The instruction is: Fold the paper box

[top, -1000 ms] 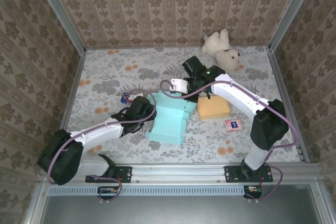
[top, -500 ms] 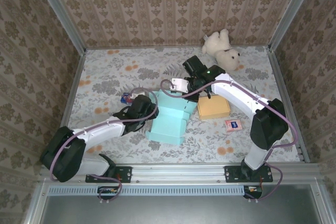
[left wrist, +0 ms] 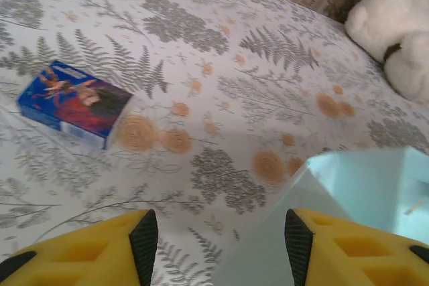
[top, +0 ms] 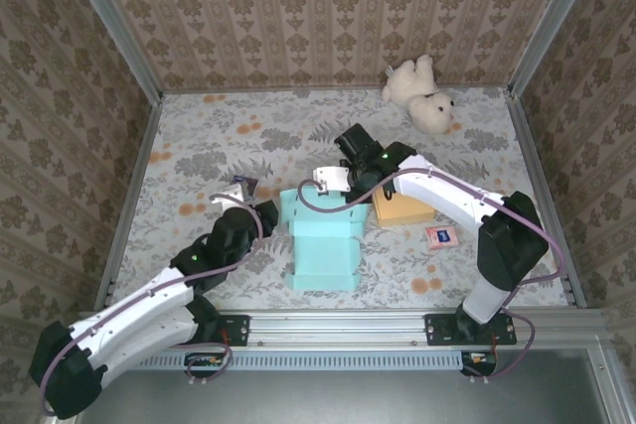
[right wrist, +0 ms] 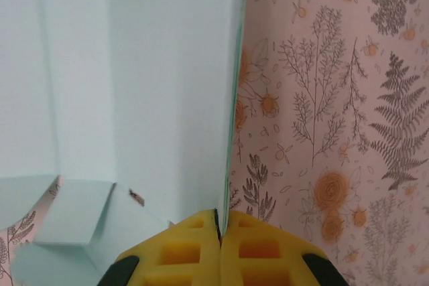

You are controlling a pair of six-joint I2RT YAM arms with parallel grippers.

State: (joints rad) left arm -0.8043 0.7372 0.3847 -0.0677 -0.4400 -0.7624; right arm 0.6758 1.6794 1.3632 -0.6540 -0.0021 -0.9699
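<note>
On desk (top: 199,146): paper box (top: 323,245) centre, my left tool (left wrist: 218,242) just left, carton (top: 405,208) right, bear (top: 421,93) far behind.

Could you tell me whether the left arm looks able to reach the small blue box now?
Probably yes: the blue box lies on the bare tablecloth ahead-left of the left arm's open jaws, with nothing between them; the paper box sits to the right.
</note>
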